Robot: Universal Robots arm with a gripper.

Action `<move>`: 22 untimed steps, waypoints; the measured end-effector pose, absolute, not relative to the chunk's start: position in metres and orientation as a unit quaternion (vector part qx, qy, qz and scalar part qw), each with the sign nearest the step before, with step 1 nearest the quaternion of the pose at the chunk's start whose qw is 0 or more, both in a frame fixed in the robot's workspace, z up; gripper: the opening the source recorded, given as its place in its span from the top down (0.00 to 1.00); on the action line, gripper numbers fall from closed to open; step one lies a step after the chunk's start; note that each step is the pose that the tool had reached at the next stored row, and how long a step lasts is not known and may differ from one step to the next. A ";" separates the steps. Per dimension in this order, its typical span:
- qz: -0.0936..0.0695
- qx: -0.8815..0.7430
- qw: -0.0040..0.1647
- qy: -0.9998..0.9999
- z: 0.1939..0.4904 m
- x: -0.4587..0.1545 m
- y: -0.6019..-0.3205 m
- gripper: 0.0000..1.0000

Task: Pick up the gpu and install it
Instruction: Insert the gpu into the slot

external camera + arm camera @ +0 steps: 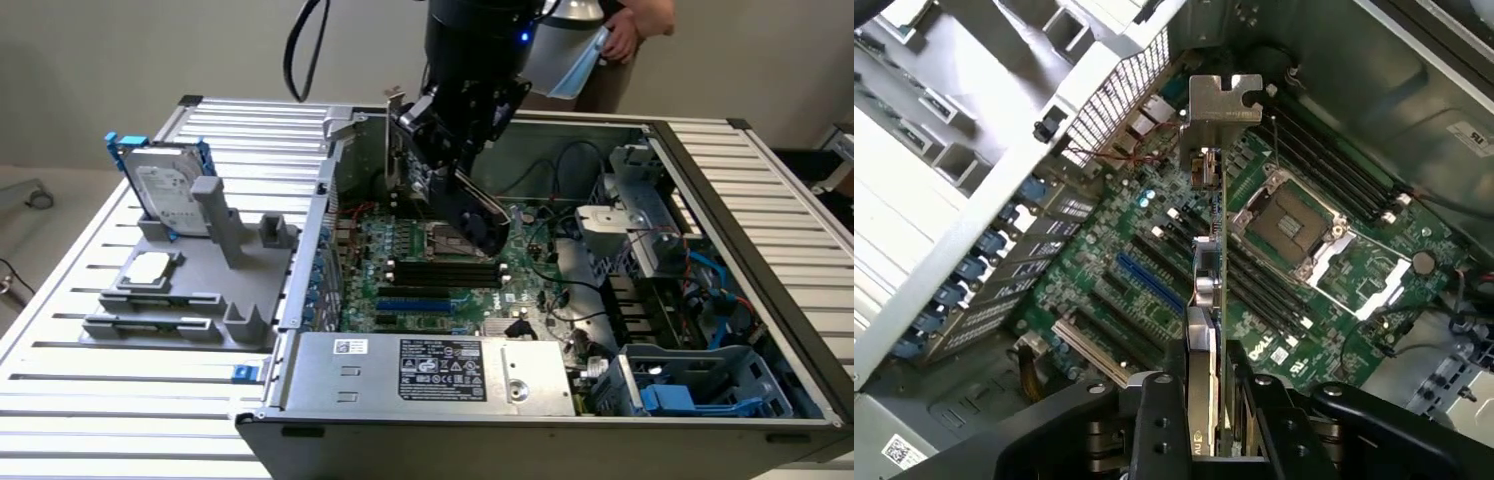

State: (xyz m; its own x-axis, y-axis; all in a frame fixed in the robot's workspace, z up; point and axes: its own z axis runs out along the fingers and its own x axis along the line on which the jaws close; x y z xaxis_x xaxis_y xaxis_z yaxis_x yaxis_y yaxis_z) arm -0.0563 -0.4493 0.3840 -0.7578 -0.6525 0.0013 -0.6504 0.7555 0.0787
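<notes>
Fingers (1156,425) grip the gpu (1206,290) edge-on over the motherboard (1144,235), silver bracket (1224,100) clear in wrist view.

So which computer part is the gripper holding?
The graphics card, on edge above the motherboard; the hard drive and the chip rest in the grey stand.

White letters reading DELL (1252,348) stand on the green motherboard (1099,262) in the wrist view. In the lower middle of the exterior view, the black label (441,365) on the silver power supply (334,382) carries white print too small to read. Also too small to read is the print on the hard drive label (166,188) at upper left.
</notes>
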 end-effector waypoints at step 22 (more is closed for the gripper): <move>-0.032 0.527 0.016 -0.849 0.367 -0.056 -0.449 0.73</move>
